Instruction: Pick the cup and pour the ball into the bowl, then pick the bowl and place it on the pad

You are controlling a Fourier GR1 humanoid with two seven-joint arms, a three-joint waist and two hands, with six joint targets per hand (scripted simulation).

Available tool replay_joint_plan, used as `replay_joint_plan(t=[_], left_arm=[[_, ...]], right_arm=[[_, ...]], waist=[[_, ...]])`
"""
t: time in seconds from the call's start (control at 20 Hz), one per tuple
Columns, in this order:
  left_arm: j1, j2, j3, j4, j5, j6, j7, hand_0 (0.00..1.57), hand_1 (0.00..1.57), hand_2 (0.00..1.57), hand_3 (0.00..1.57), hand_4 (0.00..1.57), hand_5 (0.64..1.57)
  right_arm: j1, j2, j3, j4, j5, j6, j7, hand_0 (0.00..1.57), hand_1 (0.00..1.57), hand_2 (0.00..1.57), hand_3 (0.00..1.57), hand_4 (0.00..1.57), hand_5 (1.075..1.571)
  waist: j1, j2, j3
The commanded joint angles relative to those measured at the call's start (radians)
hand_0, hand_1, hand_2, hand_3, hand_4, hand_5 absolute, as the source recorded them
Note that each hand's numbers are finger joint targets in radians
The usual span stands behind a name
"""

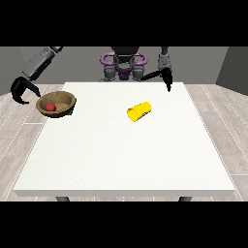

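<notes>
A yellow cup point(139, 111) lies on its side near the middle of the white table point(126, 160), its mouth towards the front left. At the table's left edge stands a brown wooden bowl point(56, 103) with a red ball point(51, 106) inside it. A sliver of green pad point(70, 112) peeks out from under the bowl's right side. The hand at the view's left point(23, 90) hangs just left of the bowl, off the table's edge, its fingers curved but spread apart, holding nothing. The hand at the view's right point(167, 80) hangs over the table's back edge, one finger pointing down, the other out to the left.
The robot's torso point(123, 65) stands behind the table's far edge. Wooden floor surrounds the table on all sides.
</notes>
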Motion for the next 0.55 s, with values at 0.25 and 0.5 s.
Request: replay_joint_plan(t=[0.25,0.5], left_arm=[[0.043,-0.009,-0.010,-0.085,-0.008,0.010,-0.002,0.00,0.00,0.00,0.00,0.00,1.569],[0.073,-0.044,-0.006,0.075,-0.006,0.026,-0.018,0.00,0.00,0.00,0.00,0.00,1.569]], right_arm=[[-0.042,-0.065,-0.011,0.009,0.000,0.026,0.028,0.00,0.00,0.33,0.24,0.00,1.495],[-0.086,-0.149,-0.028,-0.020,-0.047,0.194,0.162,0.00,0.00,0.19,0.29,0.00,1.503]], waist=[[-0.013,0.013,0.0005],[-0.059,-0.130,-0.0023]])
